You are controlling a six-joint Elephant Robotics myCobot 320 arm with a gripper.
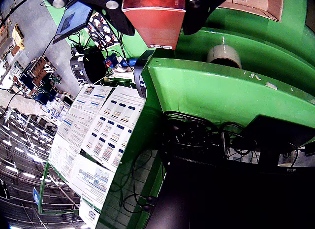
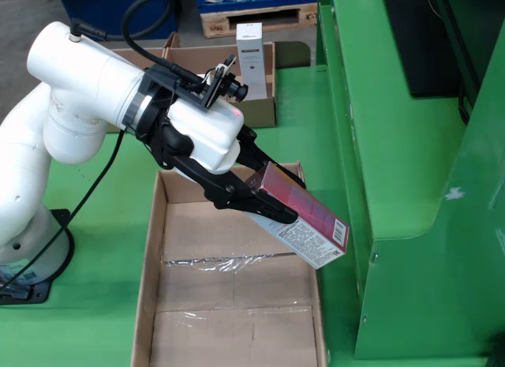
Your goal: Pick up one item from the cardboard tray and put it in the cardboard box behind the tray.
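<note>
This looks like an industrial hall or a trade-fair demo stand. The gripper-mounted view shows a high roof with rows of ceiling lights (image 1: pixel 19 155), display boards covered with printed posters (image 1: pixel 106 125), a laptop (image 1: pixel 74 17), a roll of packing tape (image 1: pixel 224 55) on a green painted surface, and loose black cables (image 1: pixel 197 135). The fixed view shows a green table (image 2: pixel 87 320) beside green panel walls (image 2: pixel 410 170), with a wooden pallet (image 2: pixel 252 20) on the concrete floor behind.

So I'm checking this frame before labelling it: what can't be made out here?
- Red rectangular carton: its print is too small in the fixed view and cut off by the top edge in the claw view.
- Brown cardboard box behind: contents partly hidden by the white arm.
- Flat cardboard tray: near end cut off.
</note>
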